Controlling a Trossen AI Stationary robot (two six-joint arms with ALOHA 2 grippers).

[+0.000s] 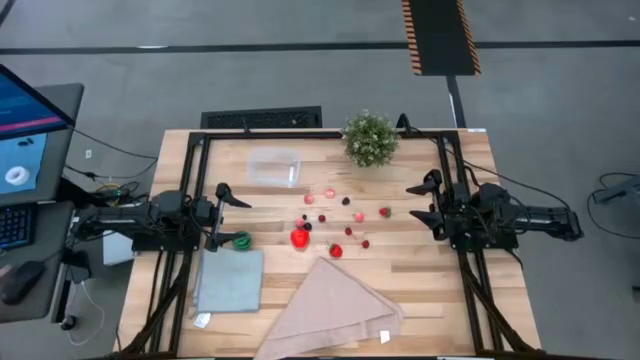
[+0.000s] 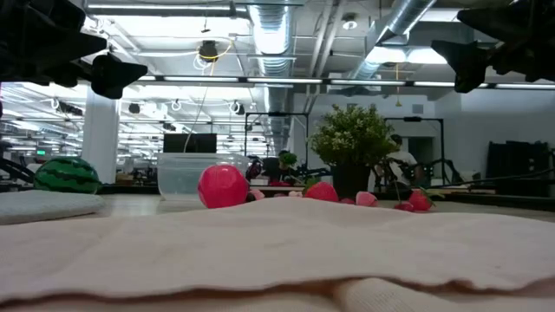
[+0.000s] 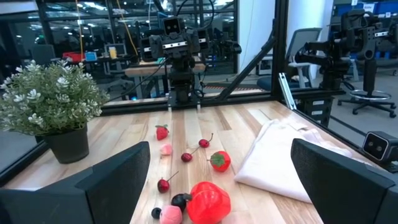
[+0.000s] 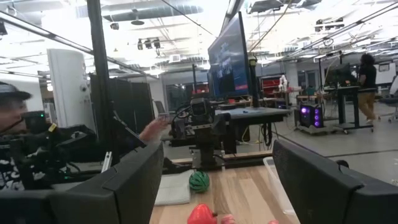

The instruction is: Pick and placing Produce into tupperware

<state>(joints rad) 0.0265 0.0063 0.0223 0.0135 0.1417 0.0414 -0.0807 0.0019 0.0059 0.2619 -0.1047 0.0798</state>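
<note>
The produce lies scattered mid-table: a larger red piece (image 1: pixel 299 238) (image 3: pixel 208 202) (image 2: pixel 223 185), a red tomato-like one (image 1: pixel 336 251) (image 3: pixel 219 161), small pink and red fruits, cherries (image 3: pixel 186 155) and dark berries. A round green melon (image 1: pixel 241 240) (image 2: pixel 67 174) (image 4: pixel 199 181) sits near the left gripper. The clear tupperware (image 1: pixel 274 167) (image 2: pixel 192 175) stands open on the far side. My left gripper (image 1: pixel 222 212) hovers open at the left edge; my right gripper (image 1: pixel 425 206) hovers open at the right edge. Neither touches anything.
A potted green plant (image 1: pixel 370 138) (image 3: pixel 53 102) stands at the far edge. A grey-blue cloth (image 1: pixel 230 281) lies near left and a beige cloth (image 1: pixel 335 310) near centre. A person shows beyond the table in the right wrist view. Metal frame rails border both sides.
</note>
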